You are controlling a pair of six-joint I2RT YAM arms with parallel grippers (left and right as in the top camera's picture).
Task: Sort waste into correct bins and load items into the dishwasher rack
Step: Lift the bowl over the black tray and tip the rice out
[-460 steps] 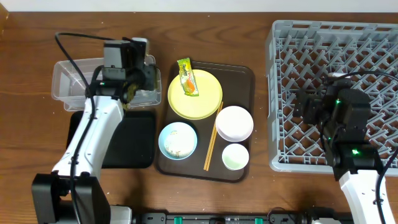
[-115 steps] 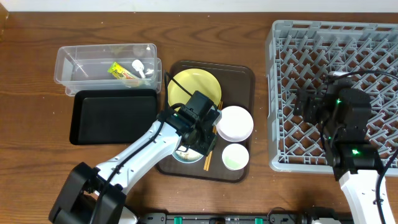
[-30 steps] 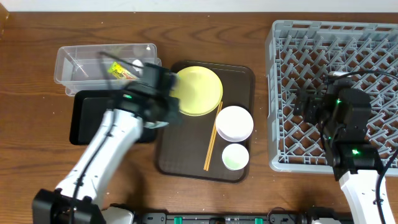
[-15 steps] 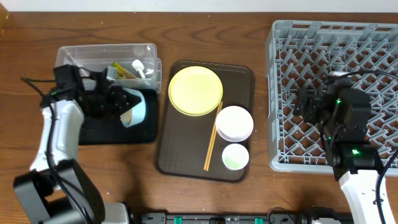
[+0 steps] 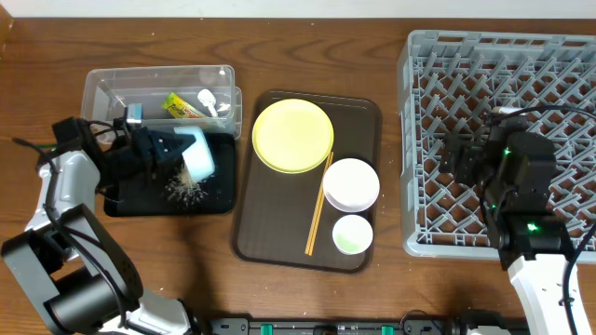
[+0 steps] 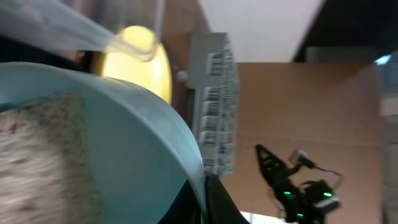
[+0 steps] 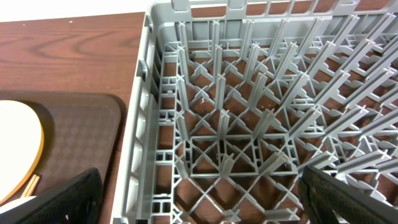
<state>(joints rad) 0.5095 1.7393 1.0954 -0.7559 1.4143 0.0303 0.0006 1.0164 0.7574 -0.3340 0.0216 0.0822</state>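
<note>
My left gripper (image 5: pixel 175 153) is shut on the rim of the light blue bowl (image 5: pixel 198 154), holding it tipped on its side over the black tray (image 5: pixel 216 194). Rice-like scraps (image 5: pixel 183 191) lie scattered on that tray, and more still cling inside the bowl (image 6: pixel 37 158). In the left wrist view the fingers (image 6: pixel 212 200) pinch the bowl wall (image 6: pixel 137 143). The clear tub (image 5: pixel 112 102) holds the snack wrapper (image 5: pixel 182 107) and the white scrap (image 5: pixel 210 100). My right gripper (image 7: pixel 205 208) hangs open above the grey dishwasher rack (image 7: pixel 249 118), holding nothing.
The brown serving tray (image 5: pixel 270 233) carries the yellow plate (image 5: pixel 292 136), the white bowl (image 5: pixel 350 184), the pale cup (image 5: pixel 352 234) and the chopsticks (image 5: pixel 315 216). The rack (image 5: pixel 466 56) fills the right side, with my right arm (image 5: pixel 517 186) over it.
The left arm carried the blue bowl off the brown tray to the left and tipped it. Rice scraps now lie on the black tray. The right arm has not moved.
</note>
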